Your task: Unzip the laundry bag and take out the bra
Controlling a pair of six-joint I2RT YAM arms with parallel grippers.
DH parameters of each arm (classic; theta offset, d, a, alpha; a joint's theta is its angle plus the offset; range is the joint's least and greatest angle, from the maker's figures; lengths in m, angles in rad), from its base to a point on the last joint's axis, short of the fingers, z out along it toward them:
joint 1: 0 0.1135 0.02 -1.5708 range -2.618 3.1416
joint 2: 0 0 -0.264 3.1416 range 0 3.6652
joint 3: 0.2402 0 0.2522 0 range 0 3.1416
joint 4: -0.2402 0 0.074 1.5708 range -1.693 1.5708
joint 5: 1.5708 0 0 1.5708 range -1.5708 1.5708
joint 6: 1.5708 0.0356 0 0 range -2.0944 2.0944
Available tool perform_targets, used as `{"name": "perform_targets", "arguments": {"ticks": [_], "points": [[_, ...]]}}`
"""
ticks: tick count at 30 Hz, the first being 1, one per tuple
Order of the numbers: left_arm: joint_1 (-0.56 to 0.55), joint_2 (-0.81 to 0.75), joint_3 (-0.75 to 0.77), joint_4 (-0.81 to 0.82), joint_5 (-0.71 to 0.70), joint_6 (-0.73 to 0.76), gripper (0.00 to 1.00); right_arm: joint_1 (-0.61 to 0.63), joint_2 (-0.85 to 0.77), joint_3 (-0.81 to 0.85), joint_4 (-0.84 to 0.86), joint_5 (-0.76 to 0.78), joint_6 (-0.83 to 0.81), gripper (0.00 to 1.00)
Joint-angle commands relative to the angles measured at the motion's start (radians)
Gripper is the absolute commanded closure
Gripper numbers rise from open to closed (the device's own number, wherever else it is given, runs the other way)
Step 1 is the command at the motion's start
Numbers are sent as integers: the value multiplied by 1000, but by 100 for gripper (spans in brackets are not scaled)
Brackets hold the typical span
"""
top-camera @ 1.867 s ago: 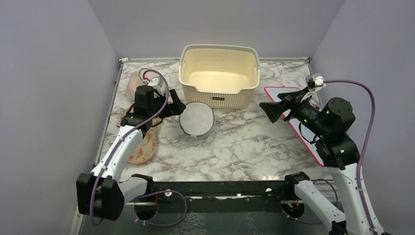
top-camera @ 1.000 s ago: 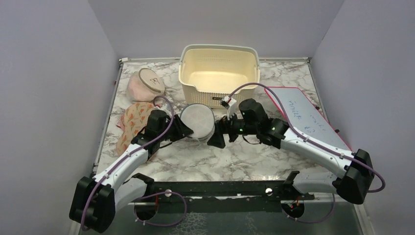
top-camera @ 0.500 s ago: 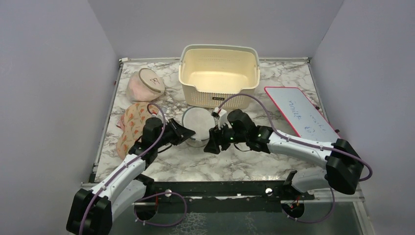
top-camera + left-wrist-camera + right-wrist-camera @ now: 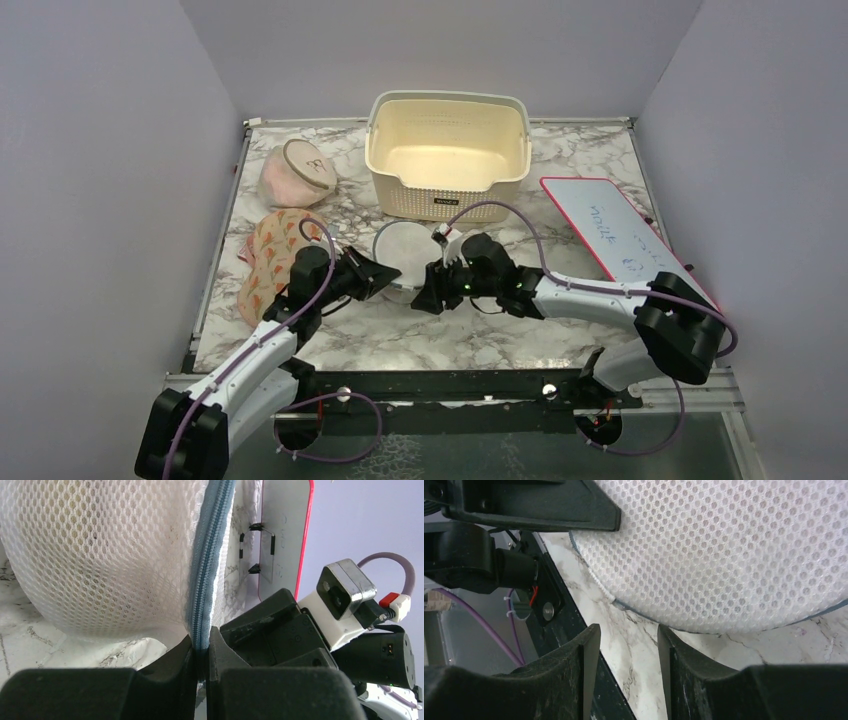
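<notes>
We see one marble table (image 4: 560, 170) boxed in by plain lilac walls (image 4: 100, 150). On it sit one cream basket (image 4: 447, 98), one pink-edged whiteboard (image 4: 610, 230), one floral cloth (image 4: 268, 255), one pinkish round bag (image 4: 295, 172) and one laundry bag (image 4: 400, 245), which lies just in front of the basket. The left gripper (image 4: 201, 650) pinches the laundry bag's grey zip rim. The right gripper (image 4: 628, 640) is spread, just short of the mesh.
</notes>
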Motion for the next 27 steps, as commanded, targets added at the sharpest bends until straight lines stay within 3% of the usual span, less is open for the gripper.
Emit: {"name": "perform_targets", "arguments": {"ticks": [1, 12, 23, 27], "points": [[-3, 6, -10, 64, 51, -31, 100, 6, 2, -30, 124, 77, 57, 55], [-4, 23, -28, 87, 94, -20, 100, 6, 16, -100, 346, 64, 78, 57], [-4, 21, -31, 89, 101, -19, 100, 5, 40, -91, 398, 79, 112, 70], [-4, 18, -34, 90, 103, -19, 100, 5, 49, -86, 372, 95, 118, 80]]}}
